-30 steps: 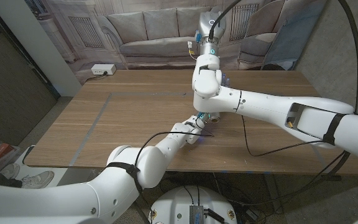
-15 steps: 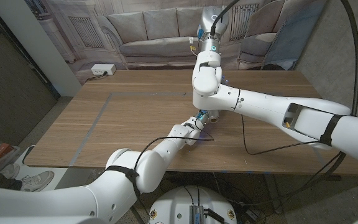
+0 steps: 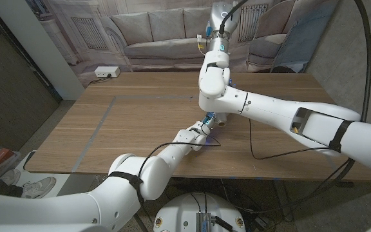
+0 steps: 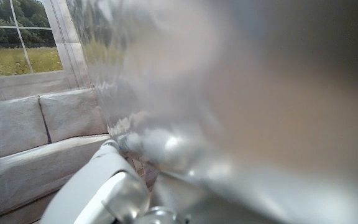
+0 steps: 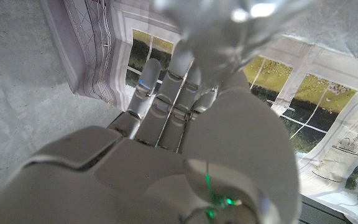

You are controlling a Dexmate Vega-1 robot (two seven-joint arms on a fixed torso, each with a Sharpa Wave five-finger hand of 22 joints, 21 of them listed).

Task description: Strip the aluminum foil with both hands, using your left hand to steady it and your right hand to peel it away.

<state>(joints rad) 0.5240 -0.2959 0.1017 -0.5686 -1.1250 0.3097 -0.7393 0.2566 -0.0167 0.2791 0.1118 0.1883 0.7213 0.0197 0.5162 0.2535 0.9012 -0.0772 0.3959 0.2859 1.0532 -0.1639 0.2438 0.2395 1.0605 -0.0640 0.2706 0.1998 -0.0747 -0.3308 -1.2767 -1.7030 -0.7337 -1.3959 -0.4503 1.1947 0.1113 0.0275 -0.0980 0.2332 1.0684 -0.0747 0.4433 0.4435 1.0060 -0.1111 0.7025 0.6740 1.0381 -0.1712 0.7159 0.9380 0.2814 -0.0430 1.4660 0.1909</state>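
The aluminum foil (image 4: 229,93) looms as a blurred silvery sheet right in front of my left hand (image 4: 114,186). In the head view my left hand (image 3: 200,133) is over the wooden table (image 3: 140,122) near its middle, under my right arm's elbow, and seems to hold the foil's lower part there. My right hand (image 3: 219,16) is raised high above it. In the right wrist view its fingers (image 5: 166,81) reach up into a crumpled strip of foil (image 5: 229,25) and grip it. Where the foil meets the table is hidden by my arms.
A white power strip (image 3: 106,72) lies at the table's back left corner. Grey tape lines (image 3: 102,122) cross the left half. A black cable (image 3: 256,145) hangs from my right arm over the table's front right. A printed sofa backdrop (image 3: 160,32) stands behind the table.
My right forearm and hand have risen a little, lifting the foil higher. My left hand has shifted slightly left and stays well above the table.
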